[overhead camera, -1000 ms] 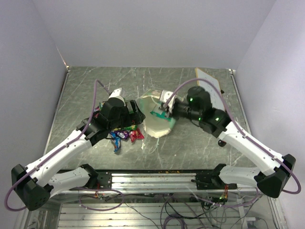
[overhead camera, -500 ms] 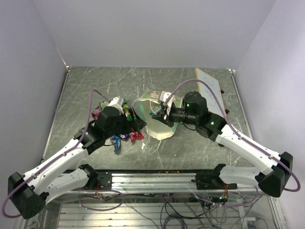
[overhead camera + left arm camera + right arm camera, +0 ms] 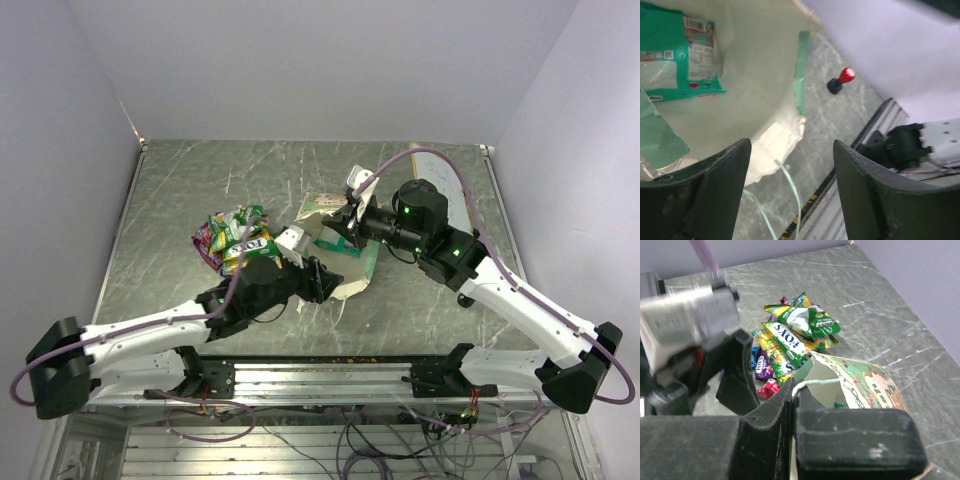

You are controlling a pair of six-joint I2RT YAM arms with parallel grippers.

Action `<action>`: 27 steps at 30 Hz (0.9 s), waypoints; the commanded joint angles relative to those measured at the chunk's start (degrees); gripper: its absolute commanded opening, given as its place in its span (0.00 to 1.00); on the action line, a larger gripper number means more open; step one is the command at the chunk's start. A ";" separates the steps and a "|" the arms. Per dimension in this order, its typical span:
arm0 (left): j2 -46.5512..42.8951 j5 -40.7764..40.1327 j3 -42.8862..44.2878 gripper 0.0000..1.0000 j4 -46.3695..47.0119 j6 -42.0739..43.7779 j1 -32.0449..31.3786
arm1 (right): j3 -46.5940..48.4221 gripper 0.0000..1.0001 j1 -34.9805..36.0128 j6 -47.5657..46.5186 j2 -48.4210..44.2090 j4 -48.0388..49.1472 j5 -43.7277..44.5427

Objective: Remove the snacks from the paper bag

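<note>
While the right jaws pinch the rim of the tipped bag (image 3: 352,270) and the left jaws sit spread at its mouth, the teal packet (image 3: 677,55) inside looks light, crinkly and slick, so I'd grab a crimped edge.

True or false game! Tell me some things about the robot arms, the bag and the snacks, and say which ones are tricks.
1. A pile of snacks lies on the table outside the paper bag. True.
2. The bag is empty. False: a teal packet lies inside it.
3. The right gripper pinches the bag's cord handle. True.
4. The left gripper is squeezing a snack. False: its fingers stand apart at the bag's mouth, with nothing held.
5. The red-capped knob is in the bag. False: it stands on the table outside it.
</note>
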 commanded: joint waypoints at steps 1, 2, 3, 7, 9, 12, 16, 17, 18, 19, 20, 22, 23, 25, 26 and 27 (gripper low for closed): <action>8.16 -8.18 -1.47 0.59 15.01 8.26 -2.28 | 2.52 0.00 0.27 -0.32 -1.07 0.01 3.60; 10.52 -9.36 -0.31 0.54 15.14 9.73 -3.17 | 2.70 0.00 0.27 -0.47 -1.00 -0.09 3.43; 12.99 -11.39 1.48 0.51 14.13 11.12 -4.19 | 2.75 0.00 0.27 -0.49 -0.98 -0.07 3.34; 21.43 -19.76 5.62 0.42 13.49 13.85 -6.05 | 2.40 0.00 0.24 -0.12 -1.22 0.28 3.48; 23.85 -20.79 6.17 0.39 15.98 15.61 -6.00 | 2.35 0.00 0.23 0.19 -1.48 0.59 3.97; 28.52 -22.10 7.83 0.38 18.07 17.91 -6.02 | 2.83 0.00 0.29 0.21 -1.57 0.84 4.37; 34.65 -23.67 8.87 0.39 22.17 19.51 -5.94 | 3.79 0.00 0.27 0.60 -1.17 0.31 4.10; 35.80 -24.24 9.69 0.38 22.10 19.47 -5.91 | 4.12 0.00 0.24 0.68 -1.15 0.06 3.91; 37.02 -24.82 10.35 0.37 22.11 19.35 -5.91 | 4.40 0.00 0.26 0.73 -1.11 -0.21 3.80; 38.19 -25.29 10.87 0.37 22.58 19.45 -5.91 | 4.67 0.00 0.22 0.78 -1.15 -0.47 3.65; 39.44 -25.86 11.26 0.38 23.22 19.69 -5.83 | 4.86 0.00 0.25 0.78 -1.23 -0.73 3.72; 42.39 -27.01 12.42 0.38 23.98 20.55 -5.46 | 5.18 0.00 0.25 0.73 -1.35 -1.10 3.84; 43.88 -28.02 13.13 0.38 24.10 21.14 -5.23 | 5.31 0.00 0.26 0.72 -1.45 -1.33 3.81; 46.07 -29.08 14.69 0.39 23.60 22.07 -4.49 | 5.86 0.00 0.29 0.65 -1.50 -2.00 3.49; 46.90 -29.13 15.55 0.39 23.29 22.25 -4.02 | 6.16 0.00 0.26 0.64 -1.51 -2.39 3.30; 47.61 -29.17 16.41 0.39 22.85 22.27 -3.37 | 6.38 0.00 0.28 0.69 -1.50 -2.73 3.24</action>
